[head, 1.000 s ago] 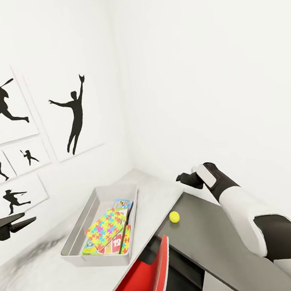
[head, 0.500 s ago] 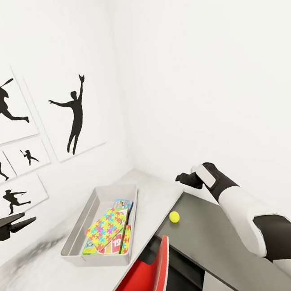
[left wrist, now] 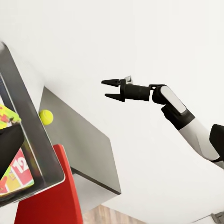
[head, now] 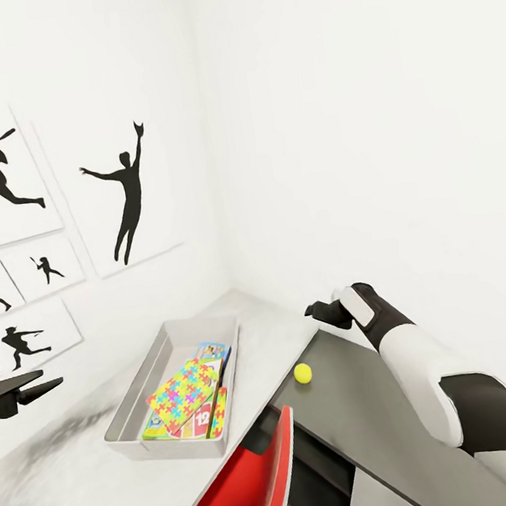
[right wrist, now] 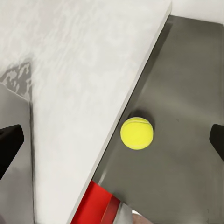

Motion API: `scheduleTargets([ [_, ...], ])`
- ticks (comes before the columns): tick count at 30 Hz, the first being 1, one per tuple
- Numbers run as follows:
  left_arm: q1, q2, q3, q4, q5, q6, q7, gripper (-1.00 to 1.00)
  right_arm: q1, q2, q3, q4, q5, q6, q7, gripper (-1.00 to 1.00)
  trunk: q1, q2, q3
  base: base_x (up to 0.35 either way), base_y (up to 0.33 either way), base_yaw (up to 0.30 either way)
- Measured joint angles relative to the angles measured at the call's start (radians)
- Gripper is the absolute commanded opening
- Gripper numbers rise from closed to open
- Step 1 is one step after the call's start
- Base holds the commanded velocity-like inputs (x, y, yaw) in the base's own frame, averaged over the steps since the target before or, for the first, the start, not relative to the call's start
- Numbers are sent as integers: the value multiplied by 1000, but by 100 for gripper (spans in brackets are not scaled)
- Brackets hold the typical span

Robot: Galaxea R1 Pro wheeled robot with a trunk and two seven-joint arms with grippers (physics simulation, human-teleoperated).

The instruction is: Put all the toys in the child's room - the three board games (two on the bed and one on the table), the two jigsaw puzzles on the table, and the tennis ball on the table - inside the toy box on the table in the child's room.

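Nearest, at 6 o'clock in the head view, a red chair [head: 248, 481] tucks under the table [head: 279, 344], whose pale top steps down to a dark grey section. On that dark part, right against the step, sits the ball [head: 302, 373] — the one toy seen outside the box. The right wrist view looks straight down on the ball [right wrist: 136, 133], its two fingertips set wide to either side and well above it, so the right gripper [left wrist: 112, 89] is spread and empty, hovering at about 1 o'clock from the ball in the head view.

At 9 o'clock the left gripper [head: 29, 388] hangs over the pale top, also spread, holding nothing.

Level with the ball, at 9 o'clock from it, lies the toy box [head: 131, 420]. In it a puzzle [head: 181, 392] rests on top, a red "12" game box [head: 200, 422] under it and a small blue game [head: 213, 353] at the far end.

So most looks done; the ball is left (by my reading, the next pick). The stack hides what lies beneath — I cannot count the second puzzle or third game. Posters [head: 124, 193] line the far wall.
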Motion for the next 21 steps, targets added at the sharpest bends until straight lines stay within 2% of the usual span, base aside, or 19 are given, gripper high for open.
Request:
scheduleTargets([
  [7, 0, -1, 0, 0, 0, 0, 0, 100, 0, 1, 2, 1, 0, -1, 0, 100, 0, 0, -11, 0, 0, 0],
  [17, 0, 0, 0, 0, 0, 0, 0, 100, 0, -5, 70, 1, 1, -5, -2, 100, 0, 0, -28, 0, 0, 0],
  [21, 0, 0, 0, 0, 0, 0, 0, 100, 0, -5, 80, 1, 1, -6, -2, 100, 0, 0, -34, 0, 0, 0],
])
